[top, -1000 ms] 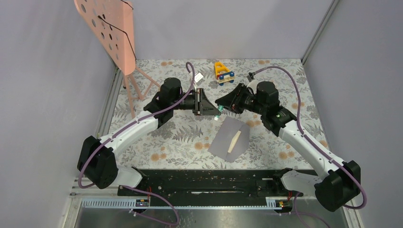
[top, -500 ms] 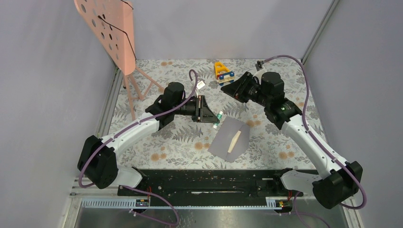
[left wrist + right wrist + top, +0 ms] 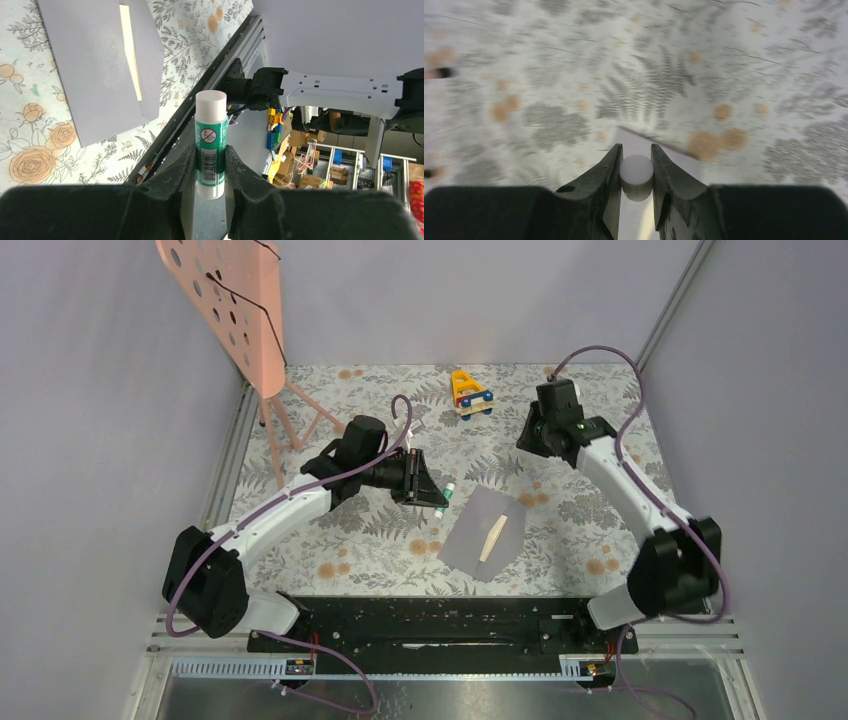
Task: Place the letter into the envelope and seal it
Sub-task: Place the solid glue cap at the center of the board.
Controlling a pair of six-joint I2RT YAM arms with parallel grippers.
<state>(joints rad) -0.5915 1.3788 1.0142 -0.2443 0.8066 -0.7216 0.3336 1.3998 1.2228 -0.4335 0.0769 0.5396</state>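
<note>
Both pairs of jaws opened no farther

Robot lab cell: grey panel walls, aluminium frame post, floral-covered bench, arm mounting rail. Cardboard boxes on racks outside.

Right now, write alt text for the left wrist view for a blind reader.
The left gripper is shut on a glue stick, white with a green label. Beyond it, upper left, the grey-lilac envelope lies flat on the floral table cover, a narrow tan strip showing on it.
</note>
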